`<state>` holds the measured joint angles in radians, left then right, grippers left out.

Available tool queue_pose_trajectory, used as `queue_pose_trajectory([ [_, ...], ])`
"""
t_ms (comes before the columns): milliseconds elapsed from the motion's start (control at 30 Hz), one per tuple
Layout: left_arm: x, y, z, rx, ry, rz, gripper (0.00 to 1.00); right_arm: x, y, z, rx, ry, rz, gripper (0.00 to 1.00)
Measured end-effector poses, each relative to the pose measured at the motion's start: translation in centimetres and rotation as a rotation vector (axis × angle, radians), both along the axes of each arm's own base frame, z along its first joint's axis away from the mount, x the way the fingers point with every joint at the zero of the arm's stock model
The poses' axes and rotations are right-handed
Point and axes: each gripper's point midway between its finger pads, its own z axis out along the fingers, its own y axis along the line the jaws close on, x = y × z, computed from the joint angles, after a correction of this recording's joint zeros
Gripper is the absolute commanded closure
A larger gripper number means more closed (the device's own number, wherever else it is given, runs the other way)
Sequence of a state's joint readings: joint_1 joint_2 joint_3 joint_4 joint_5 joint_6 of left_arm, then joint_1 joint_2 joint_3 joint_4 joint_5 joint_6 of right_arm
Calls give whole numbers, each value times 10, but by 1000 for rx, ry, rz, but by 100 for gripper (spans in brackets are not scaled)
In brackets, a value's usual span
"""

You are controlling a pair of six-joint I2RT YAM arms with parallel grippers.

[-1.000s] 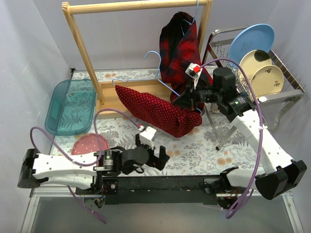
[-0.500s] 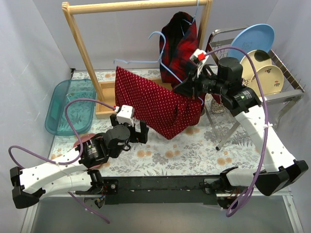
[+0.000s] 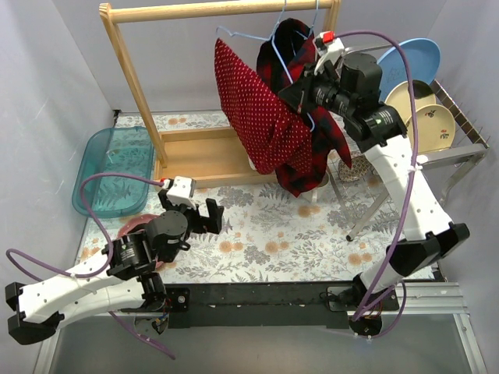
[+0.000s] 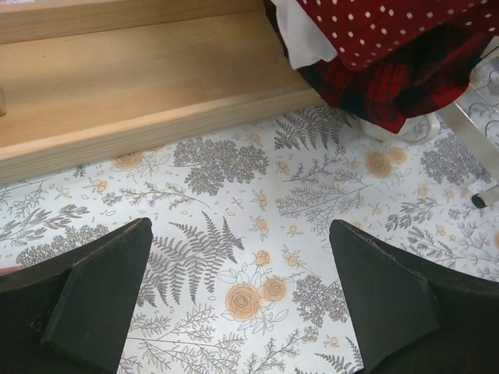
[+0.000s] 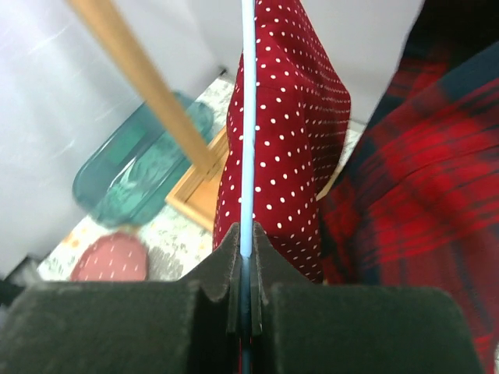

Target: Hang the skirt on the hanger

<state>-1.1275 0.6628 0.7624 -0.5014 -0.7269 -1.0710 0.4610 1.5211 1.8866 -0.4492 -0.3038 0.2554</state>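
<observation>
The red polka-dot skirt (image 3: pixel 261 117) hangs on a light-blue wire hanger (image 3: pixel 234 35), high up just below the wooden rack's top rail (image 3: pixel 218 9). My right gripper (image 3: pixel 302 87) is shut on the hanger wire (image 5: pixel 248 117), and the skirt (image 5: pixel 288 140) drapes beyond the fingers. A red-and-black plaid garment (image 3: pixel 304 54) hangs on the rail right behind it and also shows in the right wrist view (image 5: pixel 421 179). My left gripper (image 3: pixel 192 212) is open and empty, well above the floral tablecloth (image 4: pixel 242 304). The skirt's hem (image 4: pixel 390 23) shows at the top right of its view.
The rack's wooden base (image 3: pixel 207 152) lies on the table and also shows in the left wrist view (image 4: pixel 140 78). A teal tray (image 3: pixel 113 171) and a red dotted plate (image 3: pixel 134 230) sit at the left. A wire dish rack with plates (image 3: pixel 421 101) stands at the right.
My right gripper has lifted the hanger with the skirt up to the rail. My left arm has drawn back to the left and stays open.
</observation>
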Motion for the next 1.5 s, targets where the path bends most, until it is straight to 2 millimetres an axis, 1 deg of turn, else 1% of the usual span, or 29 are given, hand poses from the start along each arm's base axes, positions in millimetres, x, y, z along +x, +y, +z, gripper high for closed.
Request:
queue_pose_trajectory([
  [100, -1, 5, 1, -27, -11, 10, 2, 20, 1, 7, 26, 7, -63, 99],
  [200, -1, 6, -4, -23, -9, 19, 2, 37, 4, 11, 45, 12, -99, 99],
  [333, 0, 4, -15, 3, 8, 22, 2, 56, 13, 0, 53, 37, -123, 99],
  [467, 1, 3, -21, 19, 18, 23, 2, 66, 22, -21, 42, 87, -121, 99],
  [633, 1, 2, -21, 15, 17, 24, 2, 64, 31, -28, 43, 99, -98, 99],
  [700, 1, 2, -21, 14, 15, 24, 2, 62, 37, -33, 43, 102, -80, 97],
  [800, 2, 2, -20, 9, 13, 25, 2, 58, 45, -43, 35, 114, -50, 89],
  [867, 2, 2, -19, 7, 12, 25, 2, 56, 49, -45, 38, 111, -33, 85],
  [900, 2, 2, -19, 6, 12, 25, 2, 56, 50, -46, 39, 109, -29, 79],
  [933, 2, 2, -19, 6, 11, 25, 2, 54, 51, -47, 38, 111, -23, 75],
  [967, 2, 2, -19, 5, 11, 25, 2, 53, 52, -47, 39, 112, -19, 68],
  [1033, 1, 2, -18, 1, 9, 26, 2, 49, 52, -47, 29, 98, -4, 62],
  [1067, 1, 3, -17, -1, 8, 26, 2, 47, 52, -45, 28, 93, 1, 55],
  [1100, 1, 3, -17, -3, 8, 26, 2, 44, 51, -44, 23, 84, 6, 51],
  [1133, 1, 3, -16, -7, 6, 26, 2, 40, 49, -41, 14, 67, 13, 48],
  [1200, 0, 5, -14, -19, 2, 26, 2, 32, 43, -34, 2, 33, 19, 35],
  [1233, 0, 5, -12, -24, 0, 26, 2, 25, 40, -29, -7, 6, 24, 32],
  [1267, 0, 6, -11, -31, -3, 26, 2, 19, 35, -25, -18, -17, 29, 25],
  [1367, -1, 7, -7, -47, -10, 26, 2, -6, 22, -10, -48, -104, 62, 18],
  [1500, -1, 7, -6, -51, -12, 26, 2, -42, 6, 13, -103, -248, 129, 13],
])
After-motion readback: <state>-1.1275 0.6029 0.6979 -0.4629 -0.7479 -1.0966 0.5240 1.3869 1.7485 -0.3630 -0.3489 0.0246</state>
